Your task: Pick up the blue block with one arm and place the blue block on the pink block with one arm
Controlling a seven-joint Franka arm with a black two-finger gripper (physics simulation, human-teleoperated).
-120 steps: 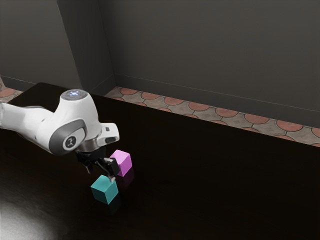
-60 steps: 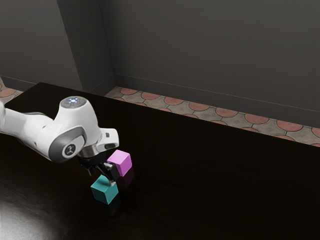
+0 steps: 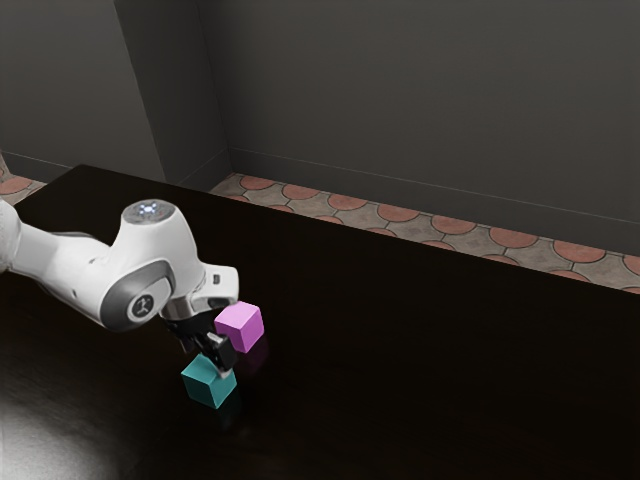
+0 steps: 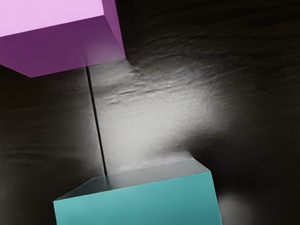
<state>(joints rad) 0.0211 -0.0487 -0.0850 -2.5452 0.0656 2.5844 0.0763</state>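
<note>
- The jaws are black and point straight down. They stand apart with nothing held between them, their tips just over the top face of the teal-blue cube block (image 3: pixel 210 382).
- The teal-blue cube block (image 4: pixel 140 204) rests flat on the worktop, directly under my hand. In the wrist view its top face is bare.
- The pink-violet cube block (image 3: pixel 240 326) sits just beside it, further back and toward the exterior view's right.
- In the wrist view a strip of the dark glossy wooden worktop (image 4: pixel 197 93) separates the pink-violet cube block (image 4: pixel 56 42) from the teal-blue one, so they do not touch.
- The white jointed arm (image 3: pixel 100 275) reaches in from the exterior view's left and bends down over both blocks.
- Past the worktop's far edge lies a floor of terracotta scalloped tiles (image 3: pixel 450 225), with plain grey walls (image 3: pixel 420 90) behind it.
</note>
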